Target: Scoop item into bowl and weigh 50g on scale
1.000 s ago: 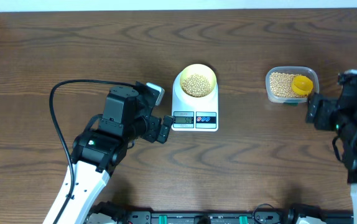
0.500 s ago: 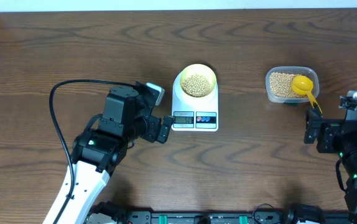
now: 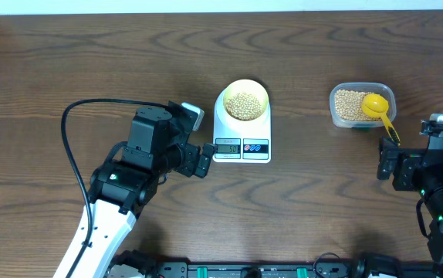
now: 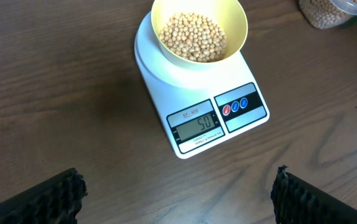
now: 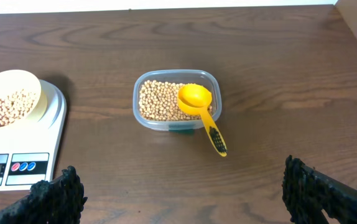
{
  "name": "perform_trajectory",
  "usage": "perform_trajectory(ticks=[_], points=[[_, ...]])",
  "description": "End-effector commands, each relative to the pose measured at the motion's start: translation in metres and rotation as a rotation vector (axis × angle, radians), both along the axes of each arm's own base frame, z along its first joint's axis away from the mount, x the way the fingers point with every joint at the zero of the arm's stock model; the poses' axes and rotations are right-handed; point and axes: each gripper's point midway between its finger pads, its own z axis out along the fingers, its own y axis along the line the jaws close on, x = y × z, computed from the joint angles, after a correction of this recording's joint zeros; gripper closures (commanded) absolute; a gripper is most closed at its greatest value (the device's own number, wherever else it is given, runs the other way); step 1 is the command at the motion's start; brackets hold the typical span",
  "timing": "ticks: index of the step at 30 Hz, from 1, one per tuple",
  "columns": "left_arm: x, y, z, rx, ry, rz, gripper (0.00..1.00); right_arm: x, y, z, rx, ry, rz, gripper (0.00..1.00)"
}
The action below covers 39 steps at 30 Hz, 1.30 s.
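You see the scale (image 3: 241, 143) on the wooden table (image 3: 90, 62), with the bowl (image 3: 245, 86) on its platform and beans (image 3: 243, 106) heaped inside. The display reads 50. Well to the scale's right, a clear tub (image 3: 345, 106) holds more beans, and a yellow scoop (image 3: 376, 105) rests in it, its handle pointing away from the scale. The left gripper (image 3: 204, 161) sits just beside the scale's display corner. The right gripper (image 3: 387, 162) is far to the scale's right.
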Motion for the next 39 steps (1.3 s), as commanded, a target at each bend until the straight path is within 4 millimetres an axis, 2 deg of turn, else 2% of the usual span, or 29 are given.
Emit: perform_trajectory(ticks=[1, 8, 15, 17, 19, 25, 29, 35, 39], points=[[0.002, 0.002, 0.0, 0.007, -0.008, 0.004, 0.02, -0.001, -0.002, 0.005, -0.016, -0.011, -0.003, 0.01], [0.002, 0.002, 0.0, 0.007, -0.008, 0.004, 0.02, -0.001, -0.002, 0.004, -0.015, -0.006, -0.003, 0.01], [0.002, 0.002, 0.0, 0.007, -0.008, 0.004, 0.02, -0.012, 0.0, -0.01, -0.001, 0.067, -0.003, 0.01], [0.002, 0.002, 0.0, 0.007, -0.008, 0.004, 0.02, -0.015, 0.001, -0.013, 0.001, 0.082, -0.003, 0.06], [0.002, 0.002, 0.0, 0.007, -0.008, 0.004, 0.02, -0.019, 0.001, -0.017, 0.005, 0.103, -0.003, 0.01], [0.002, 0.002, 0.0, 0.007, -0.008, 0.004, 0.02, -0.025, 0.015, -0.023, 0.026, 0.136, 0.053, 0.01], [0.002, 0.002, 0.0, 0.007, -0.008, 0.004, 0.02, -0.027, 0.031, -0.015, 0.005, 0.083, 0.13, 0.01], [0.002, 0.002, 0.0, 0.007, -0.008, 0.004, 0.02, -0.028, 0.053, 0.003, -0.016, -0.096, 0.232, 0.01], [0.002, 0.002, 0.0, 0.007, -0.008, 0.004, 0.02, -0.025, 0.05, -0.011, -0.046, -0.151, 0.216, 0.01]])
